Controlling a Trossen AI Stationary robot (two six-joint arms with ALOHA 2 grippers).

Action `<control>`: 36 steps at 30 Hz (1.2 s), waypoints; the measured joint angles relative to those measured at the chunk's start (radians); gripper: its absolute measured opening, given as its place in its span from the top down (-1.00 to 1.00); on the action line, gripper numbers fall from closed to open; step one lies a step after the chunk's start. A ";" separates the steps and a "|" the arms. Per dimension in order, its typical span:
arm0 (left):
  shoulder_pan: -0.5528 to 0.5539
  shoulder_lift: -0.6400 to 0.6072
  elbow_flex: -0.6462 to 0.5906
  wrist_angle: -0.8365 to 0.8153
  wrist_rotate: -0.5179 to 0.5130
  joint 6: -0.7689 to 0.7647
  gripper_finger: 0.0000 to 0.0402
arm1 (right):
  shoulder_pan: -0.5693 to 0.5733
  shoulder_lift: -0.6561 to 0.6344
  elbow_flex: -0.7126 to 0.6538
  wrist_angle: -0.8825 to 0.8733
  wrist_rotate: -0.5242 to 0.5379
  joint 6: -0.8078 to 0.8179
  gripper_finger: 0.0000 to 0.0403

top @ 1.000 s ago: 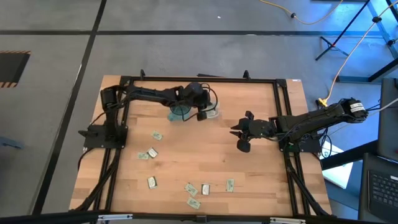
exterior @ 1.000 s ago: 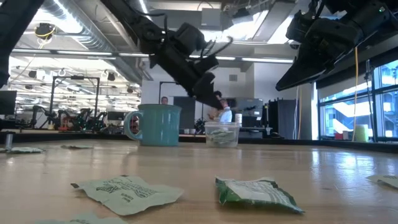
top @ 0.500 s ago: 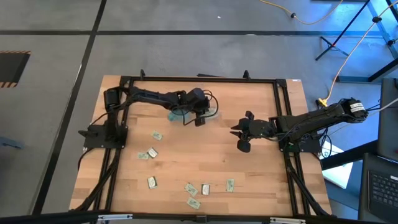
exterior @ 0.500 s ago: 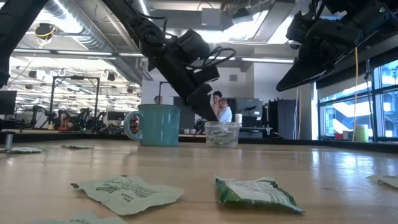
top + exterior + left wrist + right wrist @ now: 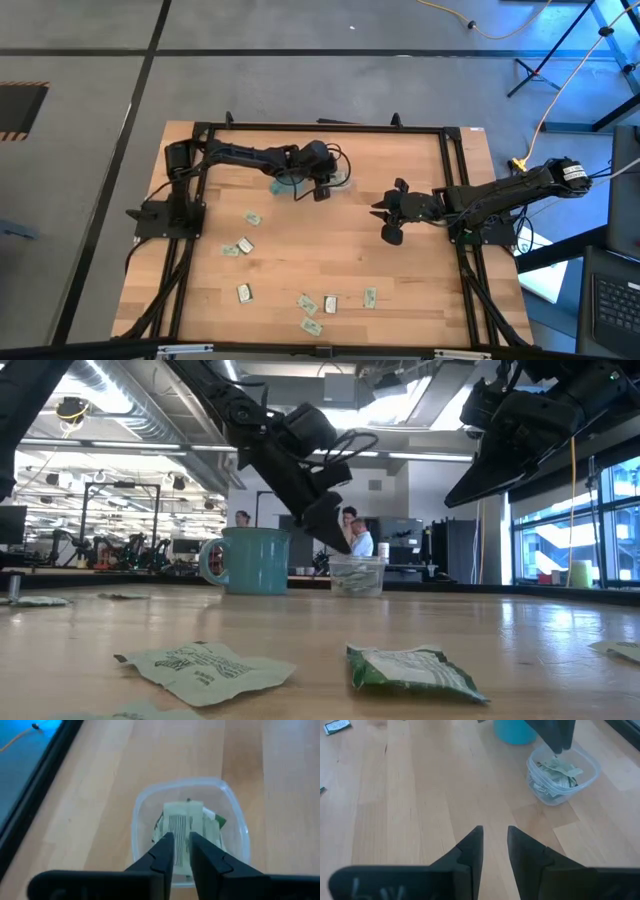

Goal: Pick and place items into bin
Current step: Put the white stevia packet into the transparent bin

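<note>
The clear plastic cup stands on the table's far middle and holds several pale green packets. My left gripper hangs just above the cup's mouth, pointing down into it. In the left wrist view its fingers stand a narrow gap apart over the topmost packet, which lies inside the cup. My right gripper waits in the air right of the table's middle, slightly open. Several loose packets lie flat on the near half.
A teal mug with a handle stands just left of the cup, under the left arm. Two packets lie close to the near edge. A black frame borders the table. People stand in the room beyond.
My left gripper has come down from above the mug's rim height toward the cup's mouth and is still moving there. The right arm, the cup and the loose packets have kept their places.
</note>
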 joint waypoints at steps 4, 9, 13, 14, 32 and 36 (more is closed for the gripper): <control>-0.009 -0.044 0.000 -0.002 0.006 0.015 0.61 | 0.000 0.000 0.000 -0.003 0.000 0.000 0.54; -0.044 -0.170 0.000 -0.081 0.069 0.133 0.54 | 0.000 0.000 0.000 -0.007 0.000 0.000 0.54; -0.097 -0.280 0.000 -0.323 0.074 0.155 0.55 | 0.000 0.000 0.000 -0.011 0.000 0.000 0.54; -0.113 -0.302 0.000 -0.388 0.073 0.148 0.55 | 0.000 0.000 0.000 -0.011 0.000 0.000 0.54; -0.344 -0.395 -0.370 -0.760 -0.066 -0.233 0.58 | 0.000 0.000 0.000 -0.011 0.000 0.023 0.54; -0.327 -0.395 -0.450 -0.694 -0.064 -0.251 0.58 | 0.000 0.000 0.000 -0.009 0.000 0.027 0.54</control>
